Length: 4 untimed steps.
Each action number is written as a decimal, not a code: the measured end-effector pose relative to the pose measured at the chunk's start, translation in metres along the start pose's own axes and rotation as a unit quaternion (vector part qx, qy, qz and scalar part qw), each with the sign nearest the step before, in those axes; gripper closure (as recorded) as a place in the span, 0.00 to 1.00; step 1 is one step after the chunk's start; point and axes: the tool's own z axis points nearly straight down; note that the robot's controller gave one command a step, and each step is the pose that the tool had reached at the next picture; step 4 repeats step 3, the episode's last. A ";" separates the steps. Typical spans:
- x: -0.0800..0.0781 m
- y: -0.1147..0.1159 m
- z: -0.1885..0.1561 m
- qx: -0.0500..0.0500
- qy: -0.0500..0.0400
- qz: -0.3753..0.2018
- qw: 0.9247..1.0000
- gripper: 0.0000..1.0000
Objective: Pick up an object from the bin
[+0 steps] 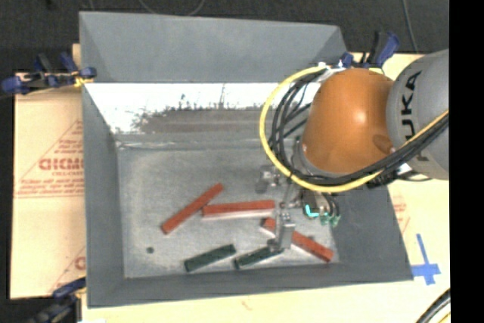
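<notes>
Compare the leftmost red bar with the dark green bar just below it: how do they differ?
The red bar is reddish brown; the green bar is dark green. The red bar looks longer and slants steeply up to the right; the green bar lies nearer level. Both are slim straight bars lying on the bin floor, left of the gripper.

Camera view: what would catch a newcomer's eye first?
The arm's orange cover bulks over the right side of the bin, with the gripper low beneath it. Three red bars and two dark green bars lie scattered on the floor around the gripper.
</notes>
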 end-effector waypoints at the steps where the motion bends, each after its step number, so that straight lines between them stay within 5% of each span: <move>1: -0.033 0.004 0.134 0.000 -0.002 0.046 0.999 0.00; 2: -0.033 0.004 0.130 0.000 -0.004 0.047 0.999 1.00; 3: -0.044 -0.032 -0.055 0.000 -0.009 0.057 0.998 1.00; 4: -0.044 -0.032 -0.055 0.000 -0.009 0.057 0.998 1.00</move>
